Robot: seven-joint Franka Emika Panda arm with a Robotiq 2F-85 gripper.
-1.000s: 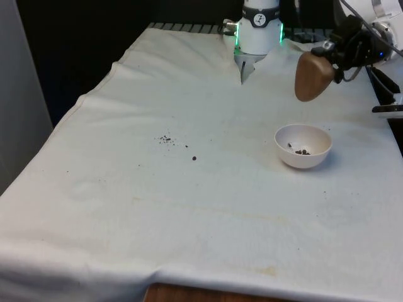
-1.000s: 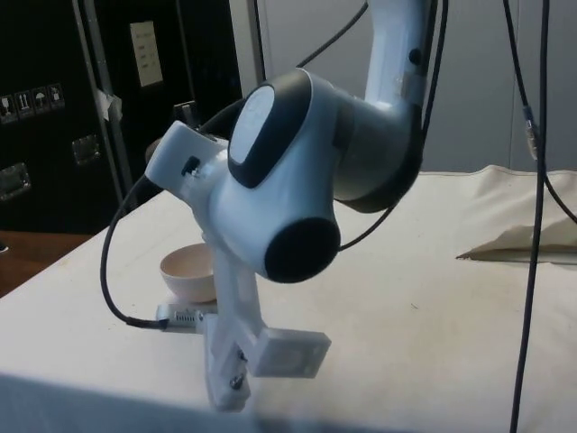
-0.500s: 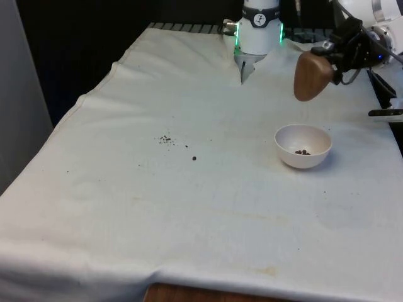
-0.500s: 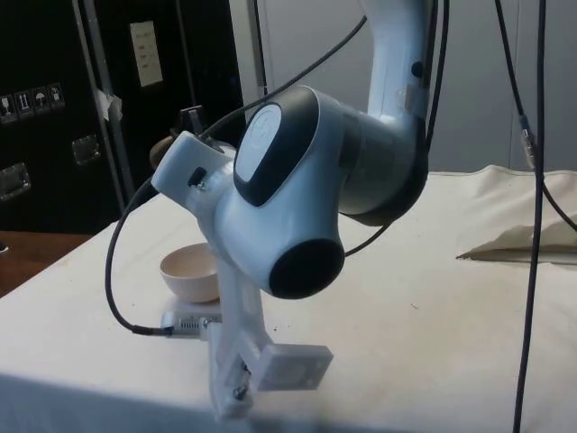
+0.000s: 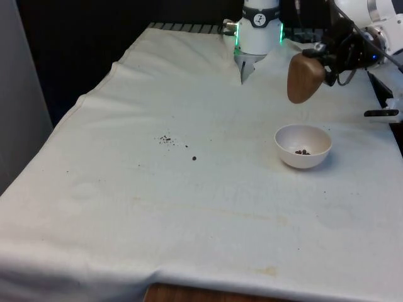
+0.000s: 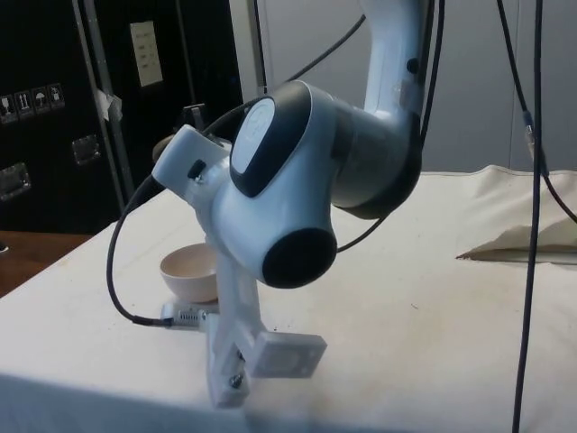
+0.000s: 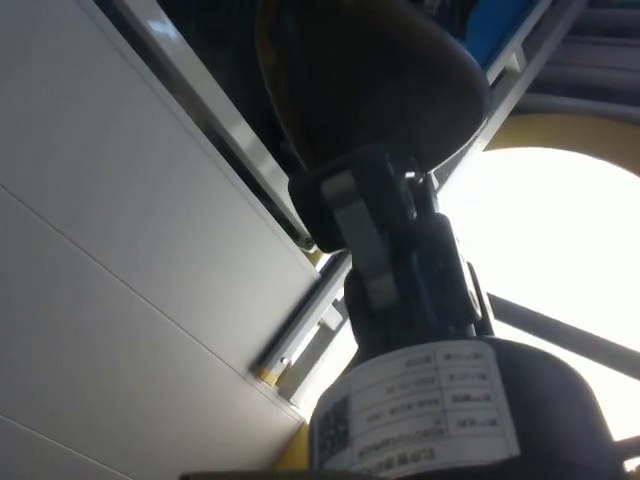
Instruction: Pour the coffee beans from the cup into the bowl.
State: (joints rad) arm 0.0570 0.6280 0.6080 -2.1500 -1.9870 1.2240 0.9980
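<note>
A brown cup hangs tilted in the air, straight above the white bowl in the front view. My gripper is shut on the cup's upper edge, reaching in from the front view's right. A few dark coffee beans lie in the bottom of the bowl. In the wrist view the cup's dark rounded body sits just past the gripper, whose fingers clamp it. From the side, the bowl stands on the cloth behind the arm.
Several spilled beans and crumbs lie on the white cloth near the table's middle, with a single bean beside them. The robot's base stands at the far end. A fold of cloth rises at the side view's right.
The gripper has carried the cup a little towards the front view's left. The bowl has stayed in place.
</note>
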